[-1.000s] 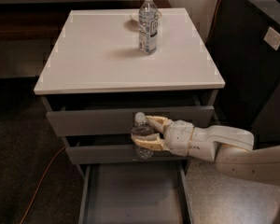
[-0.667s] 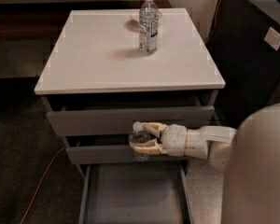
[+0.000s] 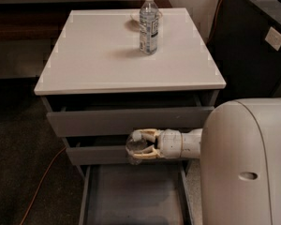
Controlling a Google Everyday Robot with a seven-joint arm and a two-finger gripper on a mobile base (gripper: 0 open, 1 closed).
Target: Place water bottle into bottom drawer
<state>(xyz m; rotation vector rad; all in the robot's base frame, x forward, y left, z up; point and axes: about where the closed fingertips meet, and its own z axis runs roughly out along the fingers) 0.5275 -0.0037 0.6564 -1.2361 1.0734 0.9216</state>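
My gripper [image 3: 139, 145] is shut on the water bottle [image 3: 136, 146], a short clear plastic bottle with a white cap, held upright in front of the middle drawer [image 3: 98, 154]. It hangs just above the back part of the open bottom drawer [image 3: 133, 196], whose shallow grey tray is pulled out toward me. My arm reaches in from the right, and its large white housing [image 3: 248, 163] fills the lower right corner.
A taller slim bottle [image 3: 149, 24] with a printed label stands on the white cabinet top [image 3: 93, 55], near a small dish [image 3: 134, 22]. The top drawer [image 3: 126, 121] is slightly open. A black cabinet [image 3: 257, 41] stands at the right. An orange cable [image 3: 40, 182] runs over the dark floor at the left.
My arm has swung so its white housing now fills the lower right. The gripper and water bottle stay in front of the middle drawer, shifted lower.
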